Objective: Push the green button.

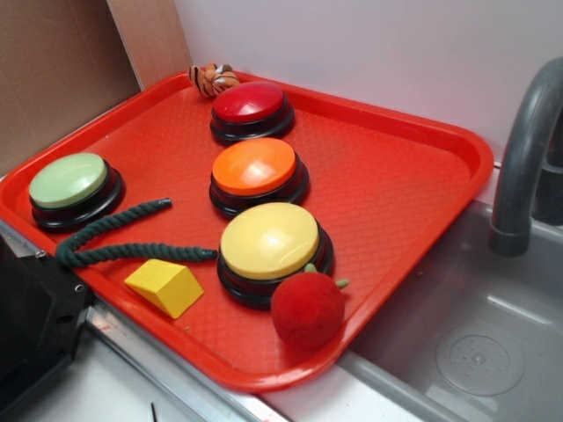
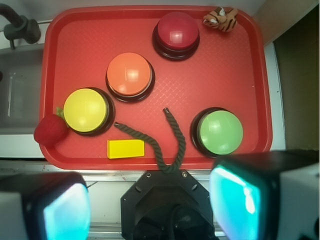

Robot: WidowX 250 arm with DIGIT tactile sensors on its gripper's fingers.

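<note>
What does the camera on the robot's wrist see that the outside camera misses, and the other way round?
Only the wrist view shows the gripper, its two fingers spread apart at the bottom of the picture.

Only the exterior view shows the sink basin clearly, with its drain.

Both show the red tray holding the green button, yellow button, orange button, red button, dark green rope, yellow block, red plush fruit and toy tiger, plus the grey faucet.
</note>
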